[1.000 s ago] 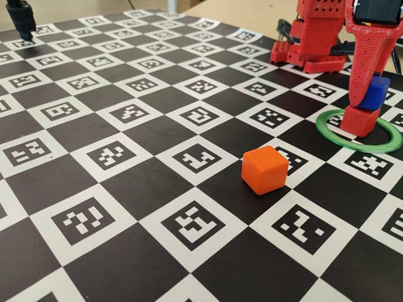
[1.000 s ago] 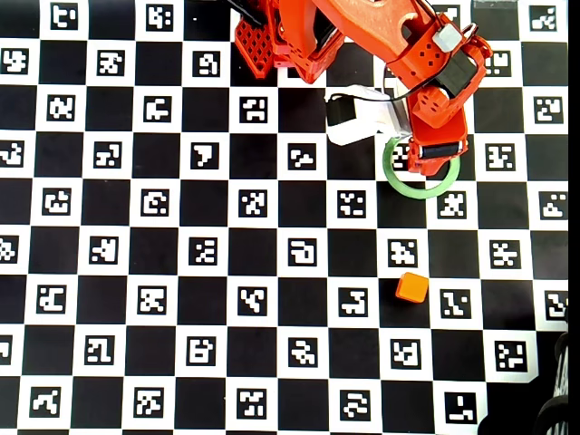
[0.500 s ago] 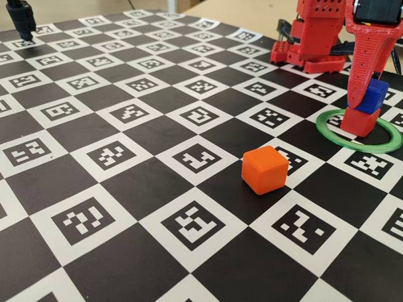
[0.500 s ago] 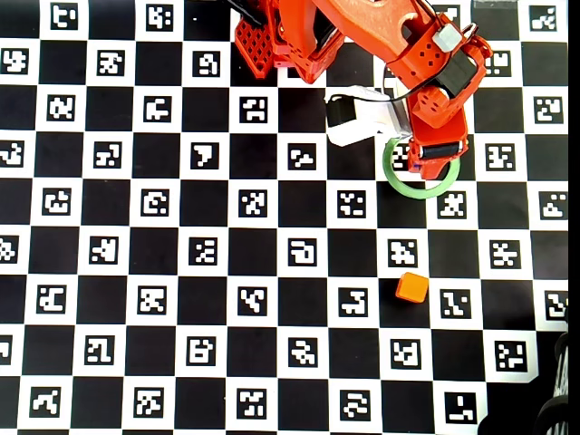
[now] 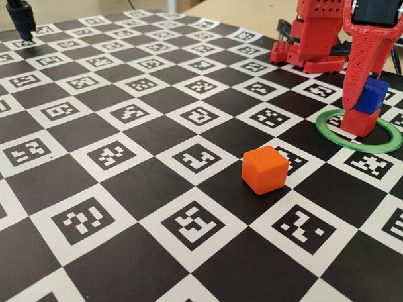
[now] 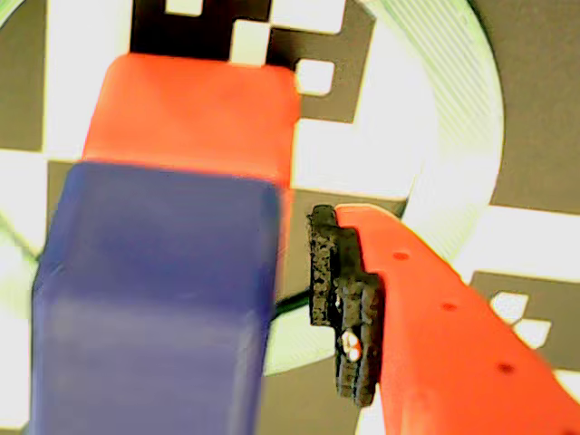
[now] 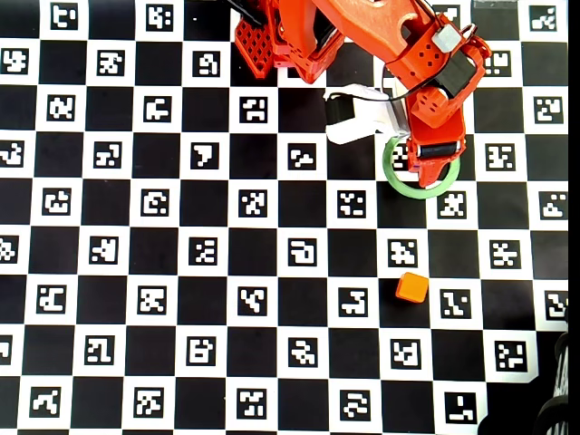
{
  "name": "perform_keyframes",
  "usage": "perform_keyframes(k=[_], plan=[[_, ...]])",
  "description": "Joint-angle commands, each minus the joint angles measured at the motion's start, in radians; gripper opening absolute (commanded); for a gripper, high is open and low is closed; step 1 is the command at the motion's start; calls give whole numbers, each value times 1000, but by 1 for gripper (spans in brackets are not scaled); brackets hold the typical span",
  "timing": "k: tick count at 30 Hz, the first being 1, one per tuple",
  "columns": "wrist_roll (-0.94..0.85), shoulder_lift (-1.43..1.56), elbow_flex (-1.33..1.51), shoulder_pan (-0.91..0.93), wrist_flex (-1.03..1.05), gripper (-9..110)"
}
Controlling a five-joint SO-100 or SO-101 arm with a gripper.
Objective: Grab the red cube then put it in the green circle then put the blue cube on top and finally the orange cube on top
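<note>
Two cubes stacked inside the green circle (image 5: 358, 132), far right of the counter (image 5: 121, 188): blue cube (image 5: 372, 95) on red cube (image 5: 360, 121). Tool (image 5: 359, 97) narrowly parted around blue, finger (image 6: 426, 317) just clear. Orange cube (image 5: 264, 169) sits nearer, well apart.

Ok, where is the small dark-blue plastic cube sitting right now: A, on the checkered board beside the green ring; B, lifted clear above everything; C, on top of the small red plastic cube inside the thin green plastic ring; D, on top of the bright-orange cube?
C: in the fixed view the dark-blue plastic cube rests on the red plastic cube inside the green plastic ring.
</note>
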Motion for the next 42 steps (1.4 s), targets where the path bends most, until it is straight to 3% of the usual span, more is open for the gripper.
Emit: perform_keyframes(k=[1, 12, 22, 42], plan=[[-28, 117, -17, 0, 15, 31], [-149, 215, -91, 72, 155, 33], [-245, 192, -331, 196, 318, 34], [-279, -408, -985, 250, 460, 36]])
